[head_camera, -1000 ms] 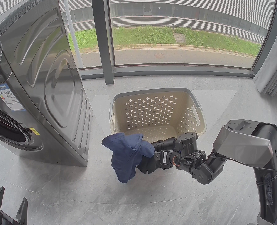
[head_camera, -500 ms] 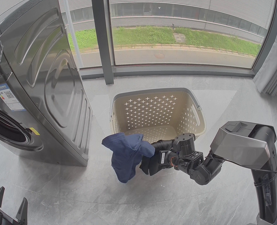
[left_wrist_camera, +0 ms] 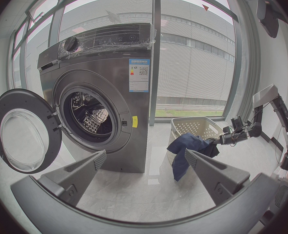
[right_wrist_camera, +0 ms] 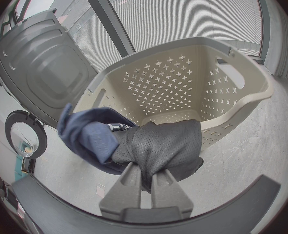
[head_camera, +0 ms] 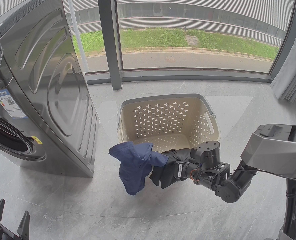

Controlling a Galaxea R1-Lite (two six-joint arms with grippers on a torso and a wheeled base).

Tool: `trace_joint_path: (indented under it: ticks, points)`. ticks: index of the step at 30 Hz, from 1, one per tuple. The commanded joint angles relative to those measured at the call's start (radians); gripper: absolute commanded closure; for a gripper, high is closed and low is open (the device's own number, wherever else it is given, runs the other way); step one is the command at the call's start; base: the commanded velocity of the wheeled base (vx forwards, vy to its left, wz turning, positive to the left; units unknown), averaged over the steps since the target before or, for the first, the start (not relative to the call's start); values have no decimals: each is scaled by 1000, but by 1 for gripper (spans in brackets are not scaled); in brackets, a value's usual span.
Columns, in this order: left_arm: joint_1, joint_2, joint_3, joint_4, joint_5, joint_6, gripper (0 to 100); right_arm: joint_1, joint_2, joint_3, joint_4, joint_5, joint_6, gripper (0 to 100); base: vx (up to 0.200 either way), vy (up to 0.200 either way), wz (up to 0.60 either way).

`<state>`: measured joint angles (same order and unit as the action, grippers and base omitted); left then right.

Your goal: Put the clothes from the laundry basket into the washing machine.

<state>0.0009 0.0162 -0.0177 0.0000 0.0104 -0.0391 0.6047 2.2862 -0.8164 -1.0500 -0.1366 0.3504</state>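
The door (left_wrist_camera: 22,132) stood swung wide, leaving the drum mouth (left_wrist_camera: 90,116) open. Bare floor (head_camera: 98,204) lay between laundry basket (head_camera: 164,96) and washing machine (head_camera: 54,84), whose front corner jutted between them.

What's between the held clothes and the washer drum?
Door open, drum unblocked. The clothes in the right tool hang beside the washing machine, so its front corner likely blocks a straight path.

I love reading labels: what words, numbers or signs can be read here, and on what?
Nothing reads clearly.
Blue-edged sticker with a square code, washing machine front: too small.
Yellow sticker beside its door opening: too small.
Control panel markings: blurred.
White tag on the right arm: too small.
White print on the held clothes: mostly hidden.
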Motion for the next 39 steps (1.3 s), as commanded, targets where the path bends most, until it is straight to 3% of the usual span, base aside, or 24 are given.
trace_joint_path:
  ticks: [1,9,22,27,34,39]
  points:
    - [1,-16,18,0,0,-1,0,18,-119,91,-53,-1,-8,100,0,0,0]
    - [1,-16,18,-2,0,1,0,17,-189,143,-165,0,-57,100,0,0,0]
    - [1,-16,18,0,3,10,0,20,-478,215,-163,11,-74,100,0,0,0]
    - [2,-16,18,0,6,16,0,37,-636,238,-148,41,-126,100,0,0,0]
    - [1,-16,18,-2,3,1,0,72,-705,256,-148,40,-159,100,0,0,0]
    - [1,-16,18,0,2,-1,0,78,-732,275,-156,43,-220,100,-40,0,0]
